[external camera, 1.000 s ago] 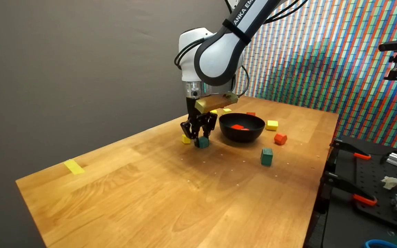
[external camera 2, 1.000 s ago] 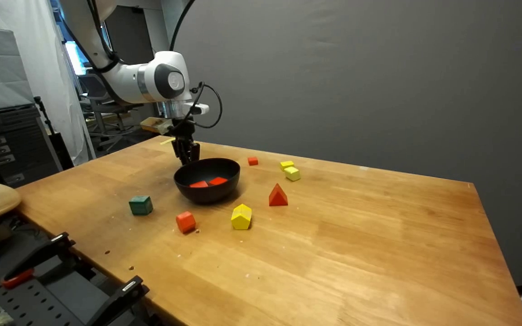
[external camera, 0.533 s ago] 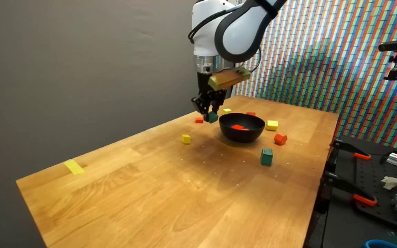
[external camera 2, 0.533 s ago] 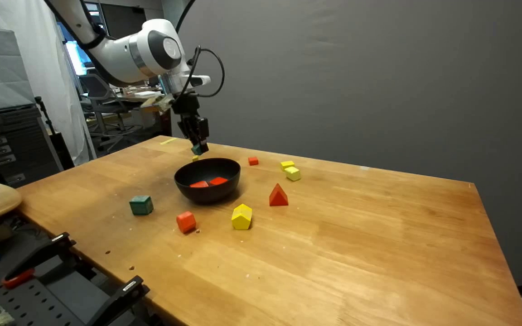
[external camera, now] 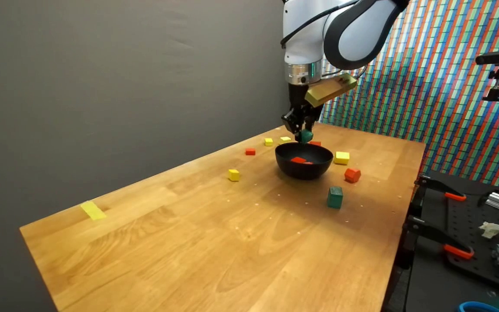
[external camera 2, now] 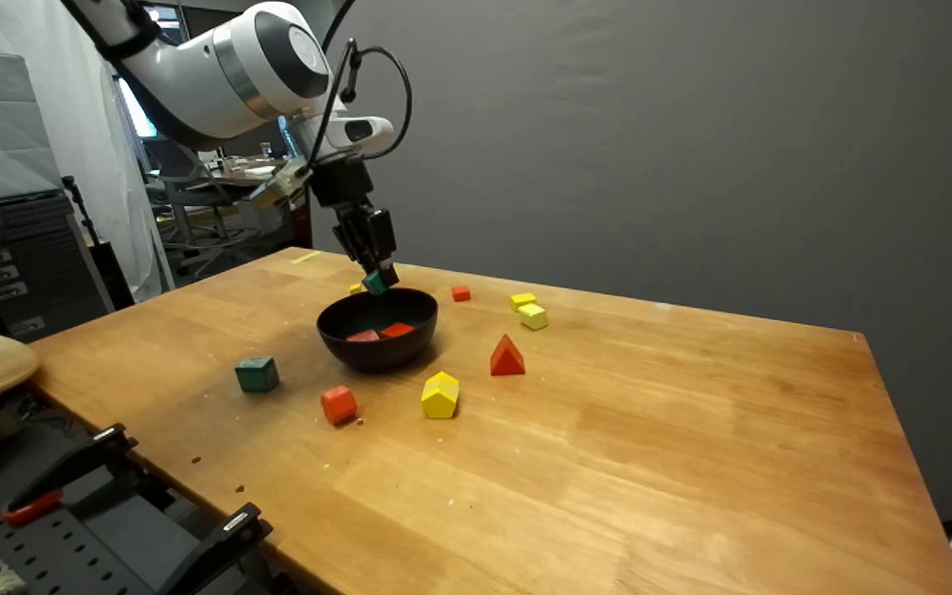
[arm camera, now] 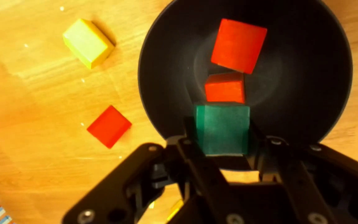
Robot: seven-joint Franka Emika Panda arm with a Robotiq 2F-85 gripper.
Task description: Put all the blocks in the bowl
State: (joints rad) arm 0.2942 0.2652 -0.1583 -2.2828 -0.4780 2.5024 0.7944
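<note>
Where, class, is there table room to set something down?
Free: table beyond the red triangle and lime block, away from the bowl; and the speckled stretch between the yellow strip and unheld green block. Crowded: around the bowl, blocks all round, gripper above.

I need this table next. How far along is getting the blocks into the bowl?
Done: two red blocks lie in the bowl.
In hand: the gripper holds a green block above it, not yet released.
Left on the table: a second green block, three red blocks and four yellow blocks, eight in all.
</note>
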